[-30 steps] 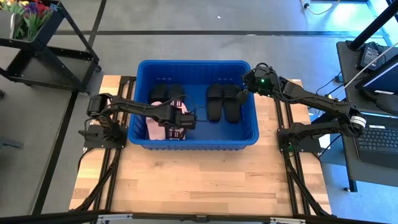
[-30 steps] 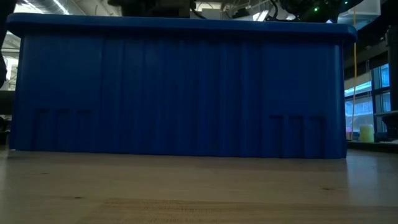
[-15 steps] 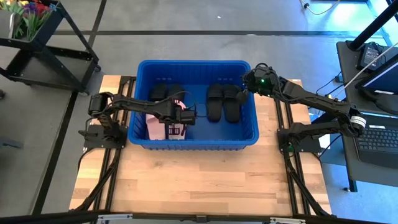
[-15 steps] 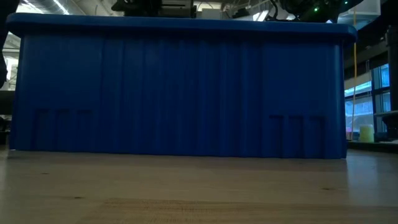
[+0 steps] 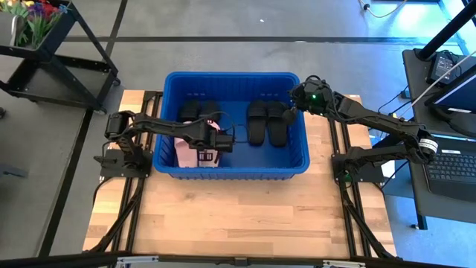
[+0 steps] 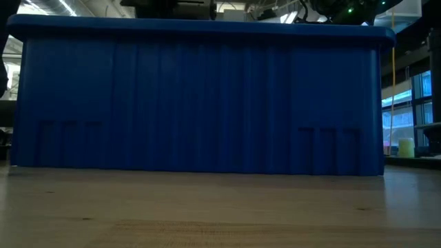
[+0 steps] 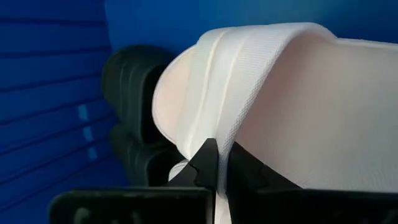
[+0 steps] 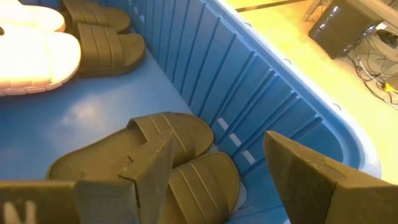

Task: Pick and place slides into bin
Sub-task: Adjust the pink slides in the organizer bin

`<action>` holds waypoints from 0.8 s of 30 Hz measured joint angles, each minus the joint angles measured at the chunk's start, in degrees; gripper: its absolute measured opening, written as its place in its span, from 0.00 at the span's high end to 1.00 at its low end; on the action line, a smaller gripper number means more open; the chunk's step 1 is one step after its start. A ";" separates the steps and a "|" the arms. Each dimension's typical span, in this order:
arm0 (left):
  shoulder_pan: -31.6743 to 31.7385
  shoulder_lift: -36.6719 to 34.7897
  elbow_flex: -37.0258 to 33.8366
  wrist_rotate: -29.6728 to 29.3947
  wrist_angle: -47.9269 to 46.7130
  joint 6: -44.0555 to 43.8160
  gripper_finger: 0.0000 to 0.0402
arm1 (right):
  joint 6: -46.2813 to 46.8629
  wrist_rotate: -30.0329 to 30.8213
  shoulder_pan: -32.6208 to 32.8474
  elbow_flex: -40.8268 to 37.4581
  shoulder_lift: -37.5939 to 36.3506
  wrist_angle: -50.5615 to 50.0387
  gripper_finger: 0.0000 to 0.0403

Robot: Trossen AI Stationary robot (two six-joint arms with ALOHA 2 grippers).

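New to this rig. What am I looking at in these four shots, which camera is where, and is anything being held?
It is a two-armed robot at a wooden table. The overhead picture looks straight down; the level one sits at table height and sees little but the blue bin's wall. The other two come from cameras on each wrist.

In the bin lie slide sandals: one black pair on the right side, another black pair at the back left, and a pale pink pair in front of it.

The left end effector is down inside the bin, shut on the strap of a pale slide, as its wrist view shows close up. The right end effector hangs open at the bin's right back corner, above the black pair, holding nothing.
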 joint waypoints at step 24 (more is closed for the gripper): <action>-0.18 -0.11 -1.74 -0.42 -3.46 -0.01 0.86 | 0.05 0.02 -3.23 0.00 0.00 0.44 0.38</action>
